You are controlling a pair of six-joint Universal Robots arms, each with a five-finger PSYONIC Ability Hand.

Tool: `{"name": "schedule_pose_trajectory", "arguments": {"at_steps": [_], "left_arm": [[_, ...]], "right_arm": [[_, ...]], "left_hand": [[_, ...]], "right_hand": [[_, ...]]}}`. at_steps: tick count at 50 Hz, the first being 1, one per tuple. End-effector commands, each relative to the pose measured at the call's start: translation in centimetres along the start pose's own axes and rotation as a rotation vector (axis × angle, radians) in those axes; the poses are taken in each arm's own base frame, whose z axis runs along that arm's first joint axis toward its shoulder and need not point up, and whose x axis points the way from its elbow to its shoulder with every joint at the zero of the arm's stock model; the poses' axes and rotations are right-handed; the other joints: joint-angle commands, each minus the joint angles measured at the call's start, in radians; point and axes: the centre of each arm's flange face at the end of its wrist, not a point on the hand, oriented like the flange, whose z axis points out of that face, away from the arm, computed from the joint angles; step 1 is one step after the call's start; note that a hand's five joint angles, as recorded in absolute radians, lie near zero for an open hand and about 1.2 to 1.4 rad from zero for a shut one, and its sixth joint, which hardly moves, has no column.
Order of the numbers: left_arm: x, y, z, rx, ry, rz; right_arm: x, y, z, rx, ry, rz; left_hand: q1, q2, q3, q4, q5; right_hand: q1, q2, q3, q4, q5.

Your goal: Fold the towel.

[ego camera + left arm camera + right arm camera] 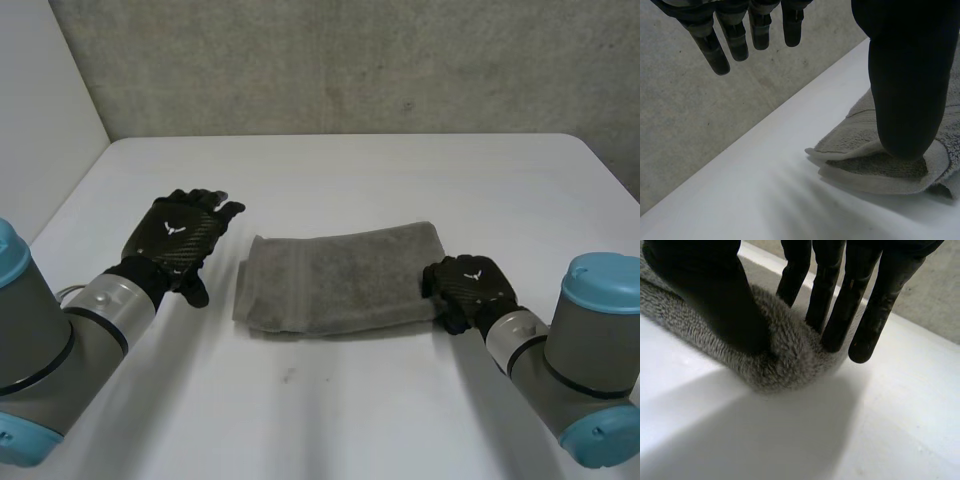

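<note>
While I read the right wrist view, my right hand (468,285) has the near right end of the towel (340,280) pinched, thumb on one side and fingers (879,310) on the other, with the pile bunched up between them. That grasp looks firm enough to lift. The towel lies in the middle of the counter (350,170) as a long doubled band, layered edges showing at its left end, so I judge one fold done and a crosswise fold in hand. My left hand (180,235) hovers just beside that left end, fingers straight and spread, holding nothing. Next I would raise the right end and carry it across to the left end, perhaps pressing the left end down so the band does not slide. Beyond the towel the counter runs back to a grey wall (350,60).
</note>
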Motion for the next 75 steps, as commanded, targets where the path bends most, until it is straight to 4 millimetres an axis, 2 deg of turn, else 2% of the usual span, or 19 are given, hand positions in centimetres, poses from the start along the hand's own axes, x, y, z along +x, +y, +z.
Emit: {"name": "schedule_pose_trajectory", "arguments": {"at_steps": [1,10,12,17,20,25,32,34,35,36,39,45,47,50,53,55,60,66,75], "left_arm": [[0.0,0.0,0.0,0.001,-0.001,0.0],[-0.1,-0.2,-0.1,0.006,-0.003,0.001],[-0.1,-0.2,-0.1,0.007,-0.005,0.001],[-0.4,-0.2,-0.1,0.007,-0.013,0.001],[-0.6,-0.5,-0.2,0.014,-0.022,0.002],[-0.8,-0.5,-0.2,0.013,-0.029,0.002],[-0.9,-0.6,-0.4,0.019,-0.033,0.003],[-1.0,-0.7,-0.3,0.022,-0.034,0.004],[-1.0,-0.9,-0.3,0.028,-0.036,0.005],[-1.1,-1.0,-0.2,0.031,-0.039,0.003],[-1.4,-1.7,0.1,0.053,-0.046,-0.013],[-2.1,-3.7,0.9,0.116,-0.058,-0.076],[-2.7,-5.4,1.6,0.169,-0.064,-0.141],[-3.0,-6.1,1.9,0.188,-0.065,-0.179],[-2.2,-6.8,2.7,0.194,-0.027,-0.25],[0.5,-6.8,3.6,0.164,0.056,-0.301],[4.3,-4.8,4.5,0.053,0.135,-0.329],[5.3,-0.9,5.6,-0.08,0.104,-0.336],[5.5,2.0,6.1,-0.163,0.055,-0.327]], "right_arm": [[0.7,-1.6,0.4,0.071,0.024,-0.014],[0.1,-7.5,2.3,0.233,0.007,-0.112],[-1.8,-8.7,2.3,0.259,-0.038,-0.164],[-10.6,-11.6,2.1,0.332,-0.223,-0.394],[-12.3,-11.7,2.1,0.338,-0.258,-0.44],[-18.4,-8.7,1.4,0.295,-0.419,-0.563],[-20.4,-6.8,0.9,0.283,-0.506,-0.635],[-20.4,-6.8,0.8,0.29,-0.51,-0.641],[-20.3,-7.1,0.9,0.291,-0.496,-0.641],[-19.9,-7.7,0.8,0.299,-0.473,-0.635],[-19.0,-9.9,-0.2,0.322,-0.433,-0.598],[-16.1,-12.0,-1.4,0.3,-0.359,-0.419],[-11.5,-13.4,-1.0,0.272,-0.246,-0.198],[-9.3,-13.8,-1.0,0.256,-0.196,-0.078],[-6.2,-13.5,-0.8,0.212,-0.135,0.11],[-4.2,-12.7,-0.5,0.156,-0.096,0.202],[-3.0,-11.9,-0.4,0.083,-0.091,0.236],[-3.6,-11.5,0.1,0.067,-0.141,0.236],[-4.8,-10.4,2.1,0.039,-0.176,0.225]], "left_hand": [[0.004,0.01,0.007,0.007,-0.026],[0.004,0.01,0.007,0.007,-0.026],[0.004,0.01,0.007,0.007,-0.026],[0.004,0.01,0.007,0.007,-0.026],[0.004,0.01,0.007,0.007,-0.026],[0.004,0.01,0.007,0.007,-0.026],[0.004,0.01,0.007,0.007,-0.026],[0.004,0.01,0.007,0.007,-0.026],[0.004,0.01,0.007,0.007,-0.026],[0.004,0.01,0.007,0.007,-0.026],[0.004,0.01,0.007,0.007,-0.026],[0.011,0.016,0.014,0.014,-0.019],[0.014,0.019,0.017,0.017,-0.016],[0.017,0.022,0.02,0.02,-0.013],[0.02,0.025,0.023,0.023,-0.01],[0.02,0.025,0.023,0.023,-0.01],[0.02,0.025,0.023,0.023,-0.01],[0.02,0.025,0.023,0.023,-0.01],[0.02,0.025,0.023,0.023,-0.01]], "right_hand": [[0.298,0.437,0.435,0.435,0.444],[0.298,0.437,0.435,0.435,0.444],[0.298,0.437,0.435,0.435,0.444],[0.298,0.437,0.435,0.435,0.444],[0.298,0.437,0.435,0.435,0.444],[0.298,0.437,0.435,0.435,0.444],[0.298,0.437,0.435,0.435,0.444],[0.298,0.437,0.435,0.435,0.444],[0.084,0.223,0.221,0.221,0.23],[-0.532,-0.392,-0.394,-0.394,-0.385],[-0.924,-0.784,-0.786,-0.787,-0.777],[-0.924,-0.784,-0.786,-0.787,-0.777],[-0.924,-0.784,-0.786,-0.787,-0.777],[-0.924,-0.784,-0.786,-0.787,-0.777],[-0.924,-0.784,-0.786,-0.787,-0.777],[-0.924,-0.784,-0.786,-0.787,-0.777],[-0.924,-0.784,-0.786,-0.787,-0.777],[-0.924,-0.784,-0.786,-0.787,-0.777],[-0.924,-0.784,-0.786,-0.787,-0.777]]}}
